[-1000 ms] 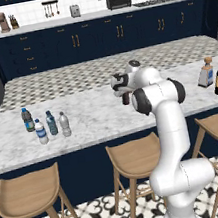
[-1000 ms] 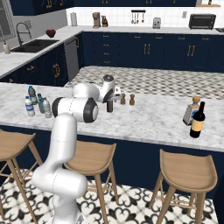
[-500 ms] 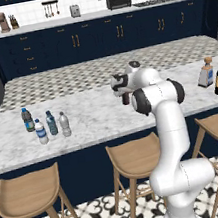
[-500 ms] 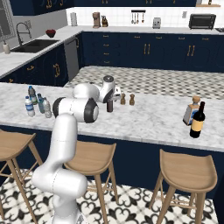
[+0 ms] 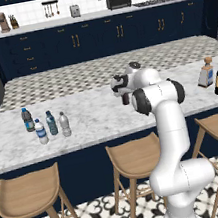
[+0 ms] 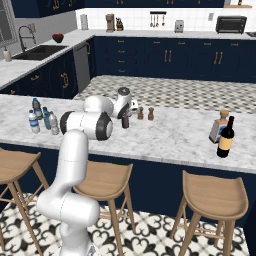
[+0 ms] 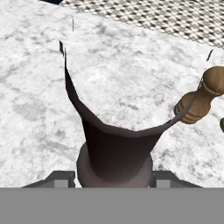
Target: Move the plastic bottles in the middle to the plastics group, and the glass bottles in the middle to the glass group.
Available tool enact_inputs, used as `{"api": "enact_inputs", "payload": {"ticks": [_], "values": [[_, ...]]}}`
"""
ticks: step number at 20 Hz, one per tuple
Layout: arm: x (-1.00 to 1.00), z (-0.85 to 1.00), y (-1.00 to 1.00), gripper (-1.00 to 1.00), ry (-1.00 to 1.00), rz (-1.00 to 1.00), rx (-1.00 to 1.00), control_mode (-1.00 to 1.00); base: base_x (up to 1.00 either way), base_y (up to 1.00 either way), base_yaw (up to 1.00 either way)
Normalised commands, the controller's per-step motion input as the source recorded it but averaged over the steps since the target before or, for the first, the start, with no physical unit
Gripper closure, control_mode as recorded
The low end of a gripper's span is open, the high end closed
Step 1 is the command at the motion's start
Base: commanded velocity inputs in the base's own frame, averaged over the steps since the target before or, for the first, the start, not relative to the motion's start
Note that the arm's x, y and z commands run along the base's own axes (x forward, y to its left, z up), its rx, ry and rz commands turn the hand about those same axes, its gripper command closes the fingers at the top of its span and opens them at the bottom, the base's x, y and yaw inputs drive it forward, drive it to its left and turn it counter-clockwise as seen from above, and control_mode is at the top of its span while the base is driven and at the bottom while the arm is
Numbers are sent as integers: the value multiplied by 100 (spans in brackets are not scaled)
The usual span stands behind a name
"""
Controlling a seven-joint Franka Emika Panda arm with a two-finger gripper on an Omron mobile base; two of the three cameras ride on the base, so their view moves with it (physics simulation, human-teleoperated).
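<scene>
Change: between a second ago and now the arm barely shifts in either base view; the gripper (image 7: 114,180) sits down around the dark brown glass bottle (image 6: 125,120), which has not moved from its spot mid-counter.
Gripper: in the hand view the bottle fills the space between the two finger tips (image 7: 59,178), one on each side and right against it; the jaws stand part-way in, but whether they already pinch the glass I cannot tell.
Meaning for task: judged from this, the grasp on the middle glass bottle is under way and the carry to the glass group has not started.
Glass group: square clear bottle with cork stopper (image 6: 218,126) and black wine bottle (image 6: 226,137), close together near the counter's right end, well apart from the gripper.
Plastics: four small water bottles (image 5: 45,126) stand clustered toward the counter's left end, near its front edge; the plastic share looks finished.
Neighbours: two tiny brown shakers (image 6: 145,113) just beside the brown bottle.
Surface: white-grey marble counter (image 5: 98,120), wooden stools (image 5: 137,159) below its front edge.
Room: navy cabinets, patterned floor, toaster oven (image 5: 118,0) on the back worktop.
</scene>
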Motion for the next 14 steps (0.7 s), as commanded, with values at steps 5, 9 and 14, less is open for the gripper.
{"api": "enact_inputs", "payload": {"ticks": [5, 9, 14], "values": [[0, 6, 0, 100, 0, 0, 0, -100, 0, 0, 0], [-8, 45, -9, 100, 0, 0, 1, -100, 0, 0, 0], [-12, 75, -38, 100, 1, -5, 8, -100, 0, 0, 0]]}}
